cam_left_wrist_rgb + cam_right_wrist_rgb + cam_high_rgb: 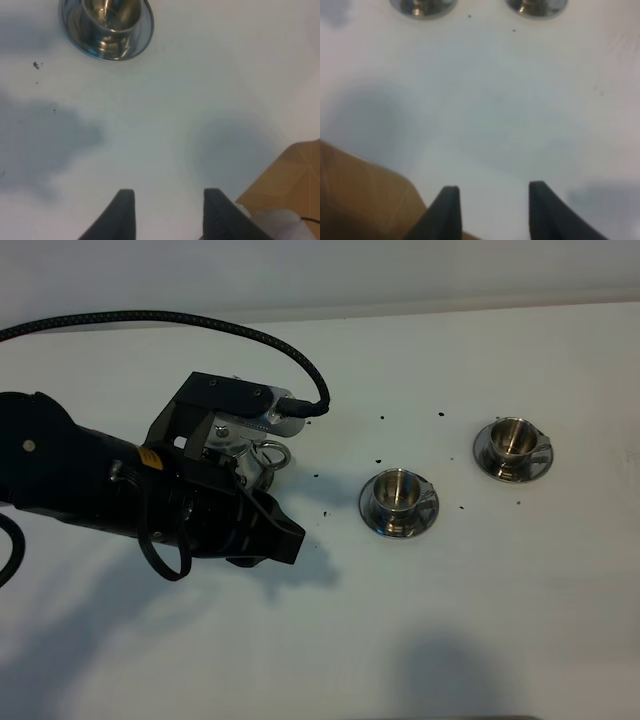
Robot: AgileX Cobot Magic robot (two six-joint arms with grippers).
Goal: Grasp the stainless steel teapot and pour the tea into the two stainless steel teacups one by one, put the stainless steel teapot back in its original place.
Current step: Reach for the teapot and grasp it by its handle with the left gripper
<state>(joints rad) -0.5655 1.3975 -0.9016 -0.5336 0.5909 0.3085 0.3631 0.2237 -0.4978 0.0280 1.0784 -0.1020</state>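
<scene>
While the left arm reaches in low over the white table (500,620), the left gripper (169,195) is partly open, with only bare tabletop between its two dark fingers (125,212). Behind those fingertips, tucked against the far side of the wrist, sits the stainless steel teapot (252,458). The arm and its camera bracket (235,398) cover most of it, so only a loop handle (272,452) and a patch of shiny body show, and I cannot tell what it stands on. It is outside the jaws, not held. Ahead of the fingertips, well apart from them, the nearer teacup (400,498) stands upright on its saucer (376,525), with dark specks (380,460) scattered on the table around it. Further on, beyond that cup, the farther teacup (512,440) stands on a saucer of its own. The right gripper (493,187) is also partly open and empty, with both cups far ahead of it and a wood-coloured edge (360,195) beside one finger.
</scene>
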